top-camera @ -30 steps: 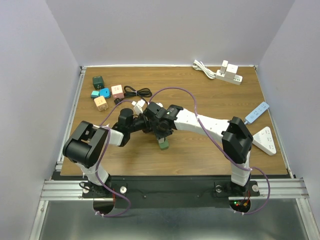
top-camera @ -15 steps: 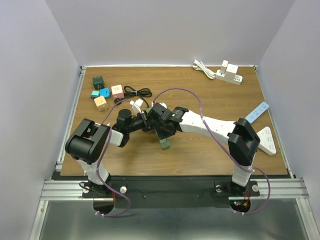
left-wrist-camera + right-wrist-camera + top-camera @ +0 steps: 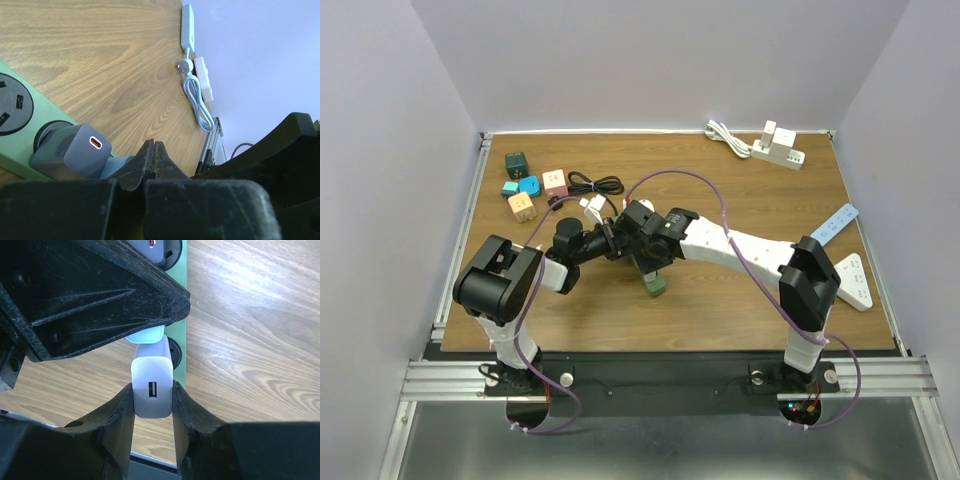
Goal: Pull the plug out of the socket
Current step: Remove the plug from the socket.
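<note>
White plug [image 3: 152,371] between right gripper [image 3: 152,396] fingers

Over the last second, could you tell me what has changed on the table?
The right arm's elbow swung right, and the green socket strip slid slightly right. The right gripper holds the white plug. Coloured cubes and the far power strip stayed put.

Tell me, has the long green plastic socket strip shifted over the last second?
Yes, slightly. The visible end of the green socket strip has slid right, away from the orange cube, which stayed put.
</note>
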You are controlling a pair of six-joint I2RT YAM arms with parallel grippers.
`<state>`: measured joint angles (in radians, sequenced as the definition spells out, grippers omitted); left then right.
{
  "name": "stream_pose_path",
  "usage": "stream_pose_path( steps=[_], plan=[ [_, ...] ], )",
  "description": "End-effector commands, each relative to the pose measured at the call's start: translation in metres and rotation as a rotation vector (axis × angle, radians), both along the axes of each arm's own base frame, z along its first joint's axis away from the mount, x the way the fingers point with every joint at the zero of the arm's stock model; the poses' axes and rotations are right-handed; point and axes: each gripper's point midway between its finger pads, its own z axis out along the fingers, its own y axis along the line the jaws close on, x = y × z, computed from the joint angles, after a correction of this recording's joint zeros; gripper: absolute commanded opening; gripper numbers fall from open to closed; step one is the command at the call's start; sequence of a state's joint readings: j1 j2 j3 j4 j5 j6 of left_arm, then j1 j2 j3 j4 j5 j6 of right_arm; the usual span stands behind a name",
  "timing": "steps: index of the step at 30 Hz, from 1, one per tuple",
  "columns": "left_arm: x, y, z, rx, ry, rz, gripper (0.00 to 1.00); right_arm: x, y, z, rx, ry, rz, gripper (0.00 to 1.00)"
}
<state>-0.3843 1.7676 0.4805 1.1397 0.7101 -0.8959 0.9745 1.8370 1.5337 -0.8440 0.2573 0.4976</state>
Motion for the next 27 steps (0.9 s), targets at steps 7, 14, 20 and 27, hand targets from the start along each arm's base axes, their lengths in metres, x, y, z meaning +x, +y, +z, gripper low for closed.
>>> stream_pose_path(
  steps=[7, 14, 20, 27],
  plan=[
    [-0.074, 0.049, -0.139, 0.364, 0.472, 0.028, 0.00, 0.012, 0.050, 0.032, 0.168, -0.030, 0.154, 0.00],
    [-0.072, 0.047, -0.133, 0.360, 0.457, 0.026, 0.00, -0.001, 0.050, -0.005, 0.153, 0.034, 0.222, 0.36],
    [-0.070, 0.042, -0.128, 0.349, 0.447, 0.018, 0.00, -0.001, 0.052, -0.011, 0.153, 0.042, 0.225, 0.70],
    [-0.069, 0.035, -0.124, 0.348, 0.437, 0.003, 0.00, 0.004, 0.046, -0.024, 0.114, 0.035, 0.183, 0.57]
  ],
)
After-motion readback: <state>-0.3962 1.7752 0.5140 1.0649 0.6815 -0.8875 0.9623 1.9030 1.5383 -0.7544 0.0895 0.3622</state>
